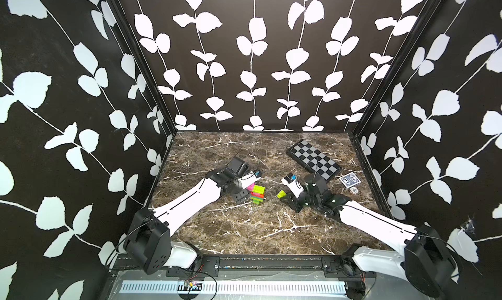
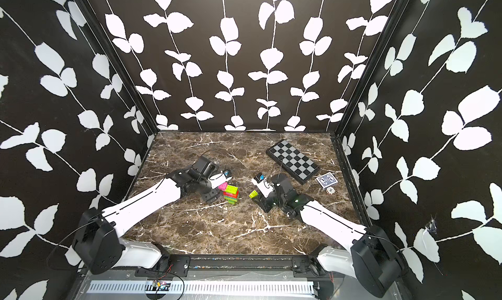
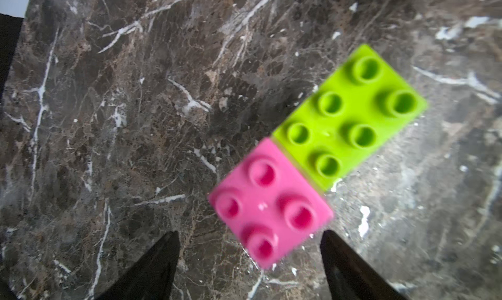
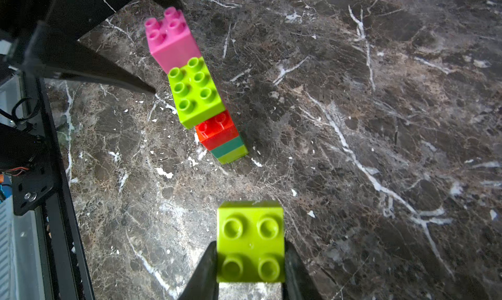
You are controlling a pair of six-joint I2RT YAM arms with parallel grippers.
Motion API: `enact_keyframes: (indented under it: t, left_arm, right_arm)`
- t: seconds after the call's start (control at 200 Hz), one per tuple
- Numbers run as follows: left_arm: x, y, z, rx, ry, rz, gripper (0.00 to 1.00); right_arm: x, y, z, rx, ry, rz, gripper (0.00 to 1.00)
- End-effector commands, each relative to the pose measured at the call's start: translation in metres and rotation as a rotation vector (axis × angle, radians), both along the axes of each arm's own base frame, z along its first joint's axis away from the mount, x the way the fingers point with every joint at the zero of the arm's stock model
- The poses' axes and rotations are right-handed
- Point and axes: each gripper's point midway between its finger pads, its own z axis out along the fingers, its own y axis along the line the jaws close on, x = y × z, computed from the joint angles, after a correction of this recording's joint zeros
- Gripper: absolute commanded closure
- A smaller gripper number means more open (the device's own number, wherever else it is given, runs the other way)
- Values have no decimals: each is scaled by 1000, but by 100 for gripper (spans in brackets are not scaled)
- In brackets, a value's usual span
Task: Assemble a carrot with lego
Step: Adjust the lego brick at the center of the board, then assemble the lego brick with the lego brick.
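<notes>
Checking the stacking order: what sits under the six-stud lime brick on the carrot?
An orange-red brick, then a dark green layer and a lime layer on the table. How the six-stud lime brick joins the orange-red one is covered.

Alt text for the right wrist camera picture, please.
The right gripper is shut on a lime four-stud brick. Beyond it on the brown marble table stands the striped carrot, pink and lime bricks on top, the open left gripper beside it.

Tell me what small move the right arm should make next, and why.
Probably ease the right gripper, shut on the lime brick, toward the carrot, since that brick is apart from the stack and the left gripper is open at the pink brick, gripping nothing.
</notes>
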Motion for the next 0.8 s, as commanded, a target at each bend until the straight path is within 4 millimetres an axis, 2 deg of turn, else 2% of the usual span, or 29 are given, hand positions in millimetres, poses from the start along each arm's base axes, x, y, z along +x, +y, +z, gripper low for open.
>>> enact_keyframes:
  t: [0.0,0.14,0.275,0.36,0.555,0.795]
  left_arm:
    - [-36,-2,15,-140,117,-14,16]
    - [-34,-8,46,-397,219,100,18]
    - [-23,-24,59,-605,446,202,23]
    - [-16,-30,57,-664,557,246,26]
    - [9,-31,53,-751,627,330,28]
    - [18,-30,39,-741,677,372,30]
  right_arm:
    - [10,21,35,26,-135,79,78]
    - [12,32,48,-6,-178,149,78]
    - [13,45,50,-63,-181,225,78]
    - [14,51,51,-96,-180,257,79]
    - [15,65,55,-98,-174,321,81]
    - [14,73,50,-131,-145,373,83]
